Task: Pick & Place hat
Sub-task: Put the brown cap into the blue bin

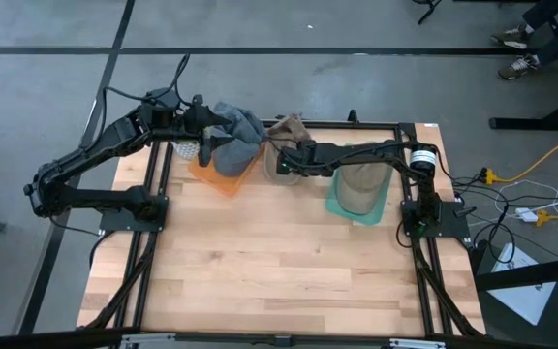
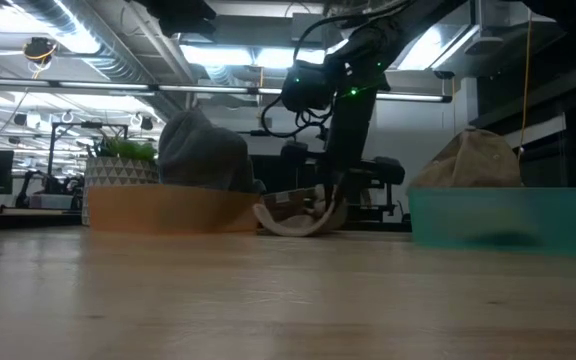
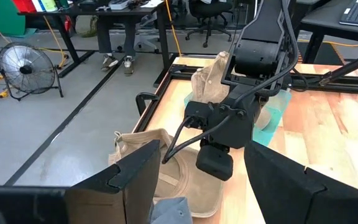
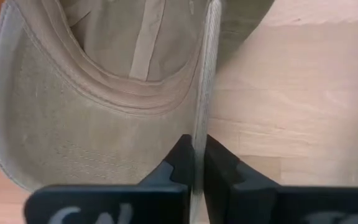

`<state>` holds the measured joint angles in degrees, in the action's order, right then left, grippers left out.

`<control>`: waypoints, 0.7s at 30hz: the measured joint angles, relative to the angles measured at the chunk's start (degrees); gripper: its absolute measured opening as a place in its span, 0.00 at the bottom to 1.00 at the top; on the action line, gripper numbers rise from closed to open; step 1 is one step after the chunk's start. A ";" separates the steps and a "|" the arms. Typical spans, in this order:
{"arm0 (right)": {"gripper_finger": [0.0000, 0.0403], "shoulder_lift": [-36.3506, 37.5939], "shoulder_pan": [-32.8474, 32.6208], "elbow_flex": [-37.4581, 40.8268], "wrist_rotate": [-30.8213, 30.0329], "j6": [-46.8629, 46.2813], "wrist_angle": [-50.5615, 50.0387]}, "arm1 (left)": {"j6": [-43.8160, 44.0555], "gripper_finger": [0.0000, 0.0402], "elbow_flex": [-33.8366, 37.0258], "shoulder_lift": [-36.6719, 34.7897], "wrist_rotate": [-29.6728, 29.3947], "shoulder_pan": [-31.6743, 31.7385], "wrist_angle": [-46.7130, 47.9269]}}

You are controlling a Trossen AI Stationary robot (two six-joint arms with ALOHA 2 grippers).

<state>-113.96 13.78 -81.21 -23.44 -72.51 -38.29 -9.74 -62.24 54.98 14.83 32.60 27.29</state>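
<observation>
— Hat position when I checked?
— I saw the tan hat (image 4: 98,93) lying upside down on the tabletop (image 1: 279,262), between the orange tray (image 1: 223,179) and the teal bin (image 1: 356,208).
— And my right claw (image 4: 196,163)?
— Pinched together on the hat's brim.
— The left claw (image 3: 197,177)?
— Fingers apart, I noted, holding nothing, above the grey hat (image 1: 238,126) in the orange tray.
</observation>
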 joint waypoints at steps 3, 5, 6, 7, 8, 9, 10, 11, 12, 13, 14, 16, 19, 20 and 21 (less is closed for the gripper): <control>0.04 0.57 0.00 0.00 -0.18 3.55 -0.54 | 0.00 0.57 0.00 0.01 0.00 0.00 0.05; 0.04 1.40 -0.18 0.04 -0.58 6.42 -1.20 | -0.11 0.57 0.00 0.02 0.00 0.00 0.38; 0.04 1.81 -0.38 0.07 -1.06 7.97 -1.38 | -0.59 0.57 0.00 0.02 -0.03 0.00 0.59; 0.04 2.46 -0.54 0.07 -1.50 9.42 -1.60 | -1.29 0.57 0.00 0.00 -0.05 0.02 0.90; 0.04 3.10 -0.75 0.11 -2.16 10.75 -2.31 | -2.25 0.57 0.00 0.02 -0.22 0.00 1.37; 0.04 3.73 -1.04 0.11 -3.32 12.10 -2.97 | -3.05 0.57 0.00 0.02 -0.34 0.00 1.79; 0.04 4.73 -1.31 0.13 -4.62 13.39 -3.74 | -3.71 0.57 0.00 0.02 -0.38 0.00 2.21; 0.04 5.45 -1.58 0.15 -6.25 15.01 -4.75 | -4.20 0.57 0.00 0.02 -0.41 0.00 2.71; 0.04 6.34 -1.91 0.15 -7.86 16.79 -5.60 | -4.59 0.57 0.00 0.02 -0.44 0.01 3.04; 0.04 7.43 -2.24 0.15 -9.31 18.68 -6.41 | -4.91 0.57 0.00 0.02 -0.45 0.02 3.16; 0.04 8.32 -2.65 0.15 -10.89 21.01 -7.27 | -4.98 0.57 0.00 0.02 -0.58 0.02 3.31; 0.04 10.50 -3.55 0.15 -14.44 27.66 -7.87 | -5.03 0.57 0.00 0.02 -0.76 0.02 3.36; 0.04 13.81 -5.23 0.15 -20.24 39.25 -7.71 | -6.18 0.57 0.00 0.01 -2.08 0.04 3.40; 0.04 14.80 -5.87 0.03 -22.91 42.30 -7.70 | -6.44 0.57 0.00 0.00 -3.00 0.04 3.40; 0.04 15.80 -6.50 -0.45 -25.71 45.56 -8.08 | -6.46 0.57 0.00 0.01 -3.62 0.06 3.40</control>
<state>-98.17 7.28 -81.66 -49.15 -26.96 -46.37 -16.20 -62.24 54.99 11.21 32.66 30.70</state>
